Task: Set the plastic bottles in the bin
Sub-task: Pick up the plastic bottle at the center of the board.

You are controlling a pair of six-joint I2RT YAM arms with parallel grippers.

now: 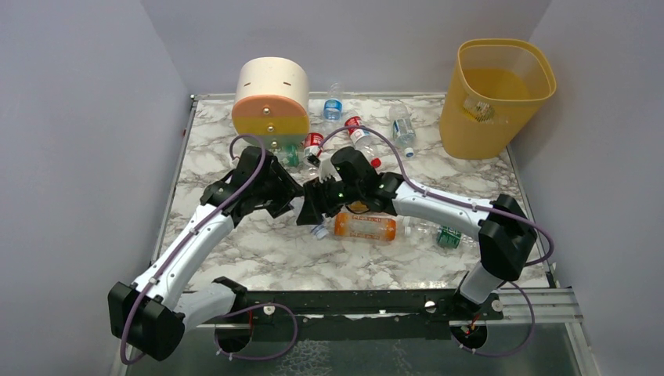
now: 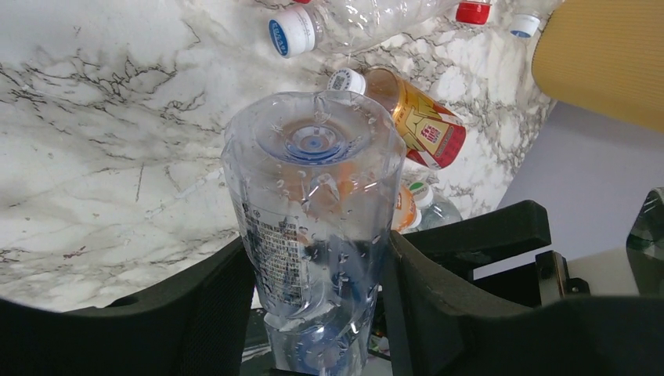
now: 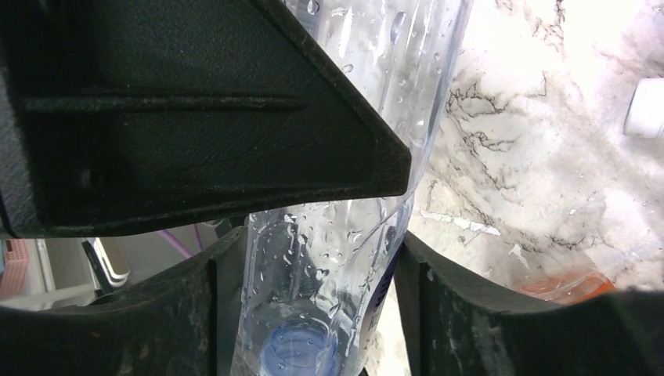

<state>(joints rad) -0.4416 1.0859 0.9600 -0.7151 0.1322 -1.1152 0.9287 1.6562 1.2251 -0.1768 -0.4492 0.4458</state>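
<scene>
A clear plastic bottle (image 2: 313, 204) with water drops inside is held between both grippers above the middle of the marble table. My left gripper (image 2: 317, 251) is shut on its body, with the bottle's base pointing away. My right gripper (image 3: 313, 258) is shut on the same bottle (image 3: 329, 258) near its blue cap. In the top view the left gripper (image 1: 288, 202) and right gripper (image 1: 312, 207) meet nose to nose and hide the bottle. The yellow-orange bin (image 1: 493, 98) stands at the far right corner. An orange bottle (image 1: 364, 226) lies just under the right gripper.
A cream, orange and yellow round drawer unit (image 1: 272, 102) stands at the back left. Several bottles lie behind the grippers, among them a blue-label one (image 1: 334, 106) and a red-label one (image 1: 360, 137). A green-label bottle (image 1: 448, 235) lies near the right arm.
</scene>
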